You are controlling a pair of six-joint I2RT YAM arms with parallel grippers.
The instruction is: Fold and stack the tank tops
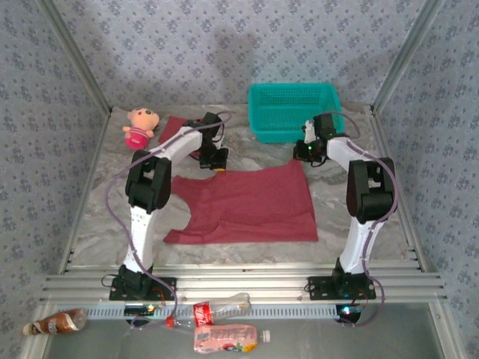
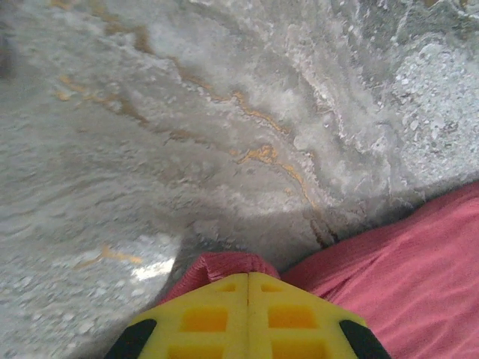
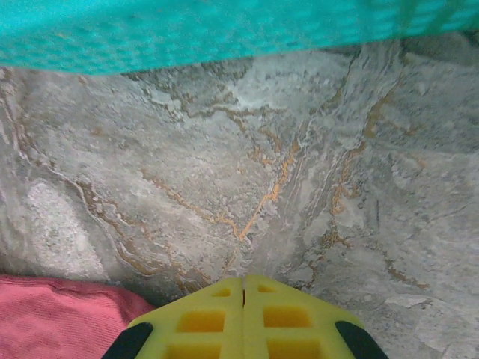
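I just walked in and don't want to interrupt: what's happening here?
Two robot arms are working on a maroon tank top spread flat on the marble table. The left gripper has its fingers shut on a pinch of cloth at the top's far edge. The right gripper is shut at the far right corner; whether it holds cloth is unclear. It looks unfolded. A second tank top lies by the pink doll.
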